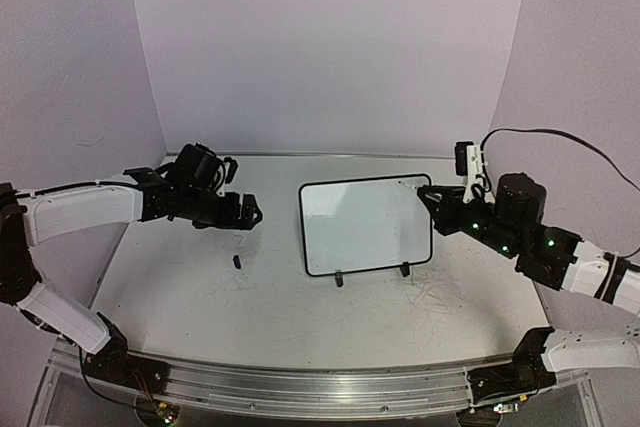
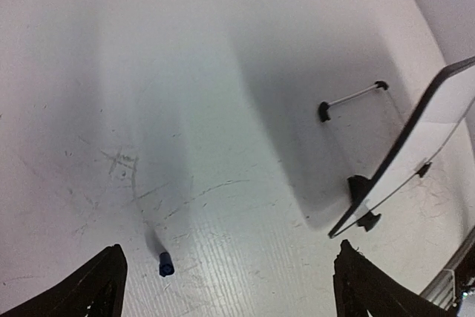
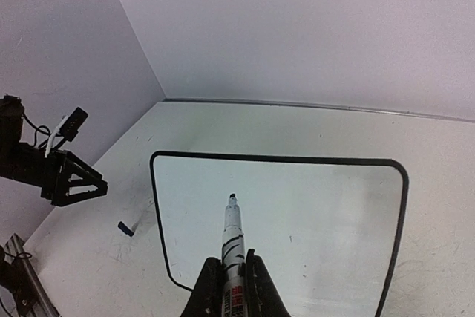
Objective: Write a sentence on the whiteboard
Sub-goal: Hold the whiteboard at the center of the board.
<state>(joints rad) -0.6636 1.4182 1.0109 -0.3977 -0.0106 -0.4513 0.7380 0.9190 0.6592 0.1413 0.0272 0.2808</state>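
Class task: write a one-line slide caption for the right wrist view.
Right pincer grips an uncapped marker aimed at the blank whiteboard.

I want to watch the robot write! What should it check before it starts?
1. Marker clamped in right gripper: ok.
2. Cap off, lying on the table: ok.
3. Whiteboard standing on its feet: ok.
4. No words on it yet, room to write: ok.
5. Left gripper open, away from the board: ok.
6. Marker tip touching the board: cannot tell.
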